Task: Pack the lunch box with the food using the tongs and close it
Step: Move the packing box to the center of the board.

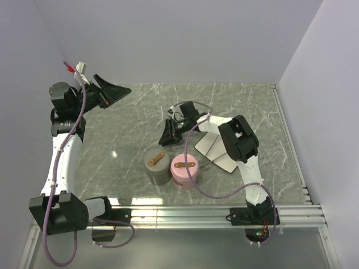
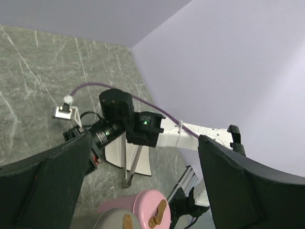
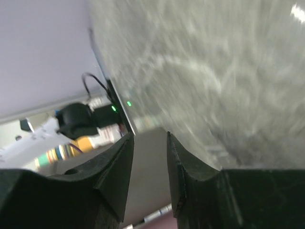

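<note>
1. The slim grey metal tongs (image 2: 125, 164) lie just beyond the pink round container with a brown strap on its lid (image 1: 185, 171), across the white square plate (image 2: 114, 160).
2. Their long axis runs from the right wrist towards the pink container. The two arms narrow to a meeting end that points at the container, with nothing between them.
3. The right gripper (image 1: 165, 137), beyond the pink container, has its fingers partly closed with a narrow gap. Its own view is blurred, so I cannot tell whether it has hold of the tongs.
4. The left gripper (image 1: 115, 89) is raised well to the left of the container, spread wide and holding nothing.
5. Risk: a loose or off-centre hold could let the thin arms twist or slip.
6. Risk: the meeting end is near the pink lid and could knock it.
7. Risk: both the pink container and the grey round container (image 1: 158, 168) beside it look lidded, and no food is in view, so packing looks blocked.
</note>
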You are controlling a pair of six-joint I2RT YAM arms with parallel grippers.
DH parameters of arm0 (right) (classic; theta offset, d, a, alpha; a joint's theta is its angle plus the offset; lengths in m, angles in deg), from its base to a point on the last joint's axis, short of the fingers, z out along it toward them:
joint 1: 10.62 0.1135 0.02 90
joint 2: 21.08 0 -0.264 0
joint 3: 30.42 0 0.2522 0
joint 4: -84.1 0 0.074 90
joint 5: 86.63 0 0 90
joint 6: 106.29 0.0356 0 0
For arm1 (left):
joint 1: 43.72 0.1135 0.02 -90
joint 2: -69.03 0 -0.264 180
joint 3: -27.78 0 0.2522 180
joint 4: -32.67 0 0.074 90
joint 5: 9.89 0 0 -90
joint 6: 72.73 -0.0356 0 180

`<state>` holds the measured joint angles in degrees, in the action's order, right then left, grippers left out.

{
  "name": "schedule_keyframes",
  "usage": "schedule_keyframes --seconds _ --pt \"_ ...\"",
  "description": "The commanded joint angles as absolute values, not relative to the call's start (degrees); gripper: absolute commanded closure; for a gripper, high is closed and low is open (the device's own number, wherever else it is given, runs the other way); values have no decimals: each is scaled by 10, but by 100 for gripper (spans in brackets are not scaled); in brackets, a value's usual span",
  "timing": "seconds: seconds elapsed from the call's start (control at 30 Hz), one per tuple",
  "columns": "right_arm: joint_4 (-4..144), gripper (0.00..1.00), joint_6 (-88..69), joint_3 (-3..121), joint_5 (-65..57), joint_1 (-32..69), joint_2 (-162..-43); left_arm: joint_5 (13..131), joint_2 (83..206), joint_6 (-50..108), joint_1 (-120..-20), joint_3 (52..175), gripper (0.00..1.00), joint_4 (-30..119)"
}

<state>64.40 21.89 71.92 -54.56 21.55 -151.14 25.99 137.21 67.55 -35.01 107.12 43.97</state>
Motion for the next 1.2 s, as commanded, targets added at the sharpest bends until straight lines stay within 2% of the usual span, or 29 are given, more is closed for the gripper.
schedule_keyframes --seconds 0.0,0.5,0.8,1.17 --pt "583 59 150 694 -542 240 -1456 251 1359 675 -348 1069 2 411" --pt "601 59 152 673 -546 284 -1439 246 1356 636 -348 1062 2 453" --pt "578 59 121 715 -528 285 -1450 243 1356 640 -347 1053 3 444" --pt "584 59 112 667 -538 317 -1425 239 1356 630 -348 1054 3 453"
